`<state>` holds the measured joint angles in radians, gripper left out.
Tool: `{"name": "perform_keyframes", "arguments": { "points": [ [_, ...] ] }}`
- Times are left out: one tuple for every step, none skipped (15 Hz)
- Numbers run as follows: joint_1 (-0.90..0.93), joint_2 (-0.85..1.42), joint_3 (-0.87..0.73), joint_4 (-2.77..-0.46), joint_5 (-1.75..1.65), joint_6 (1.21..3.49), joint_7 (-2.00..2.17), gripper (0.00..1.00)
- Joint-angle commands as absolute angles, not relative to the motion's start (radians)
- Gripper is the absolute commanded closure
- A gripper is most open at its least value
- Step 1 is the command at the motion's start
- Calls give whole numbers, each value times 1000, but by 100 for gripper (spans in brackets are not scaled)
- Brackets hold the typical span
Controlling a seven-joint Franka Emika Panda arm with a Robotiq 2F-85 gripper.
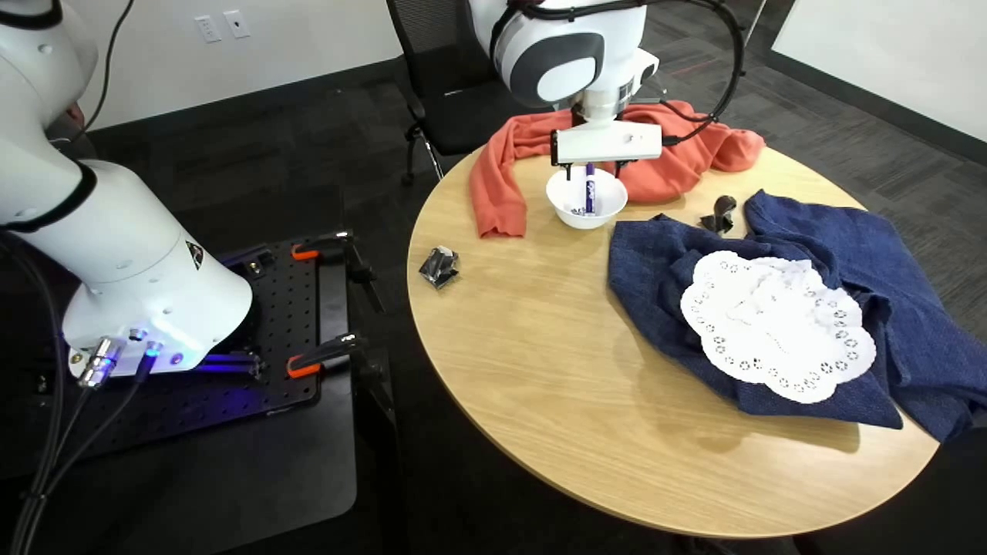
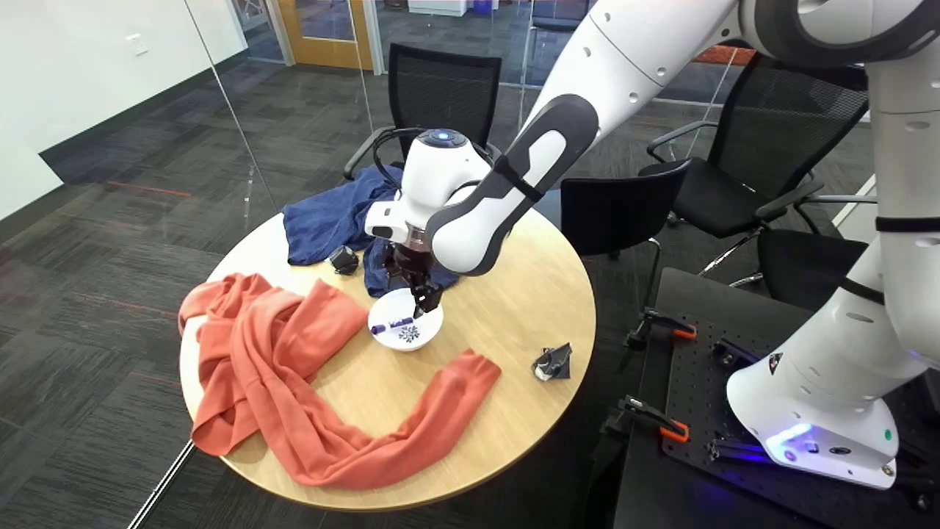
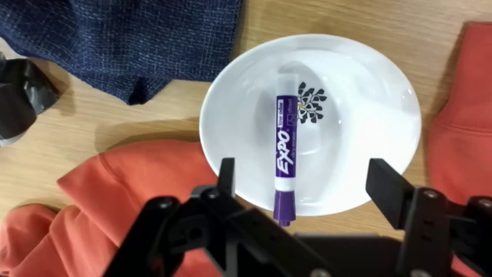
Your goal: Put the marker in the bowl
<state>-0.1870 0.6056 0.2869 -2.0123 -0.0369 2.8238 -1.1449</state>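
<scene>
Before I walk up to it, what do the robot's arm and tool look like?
The arm is white and rounded, with dark grey pads and black bands. It carries a small blue light, and a black cable loops alongside. A white bar-shaped housing sits above the tool, which is black with two blocky fingers.

Wrist view: close, facing down into the bowl (image 3: pixel 323 148); both exterior views: farther back, angled down, sharing the table (image 1: pixel 532 339); bowl common to all three; in an exterior view robot base (image 1: pixel 158 289) stands frame-left, in an exterior view robot base (image 2: pixel 815 404) frame-right.
</scene>
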Motion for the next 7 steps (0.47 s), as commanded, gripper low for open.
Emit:
{"name": "perform_keyframes", "arguments": {
  "points": [
    [-195, 613, 296, -1994, -26, 2827, -1149, 0],
    [-193, 611, 293, -1995, -27, 2825, -1146, 0],
    [-194, 608, 296, -1998, -25, 2823, -1146, 0],
    [-184, 608, 285, -2007, -37, 2823, -1143, 0],
    [-184, 608, 285, -2007, -37, 2823, -1143, 0],
    [-184, 608, 285, -2007, -37, 2823, -1143, 0],
    [-184, 608, 285, -2007, -37, 2823, -1143, 0]
  ]
}}
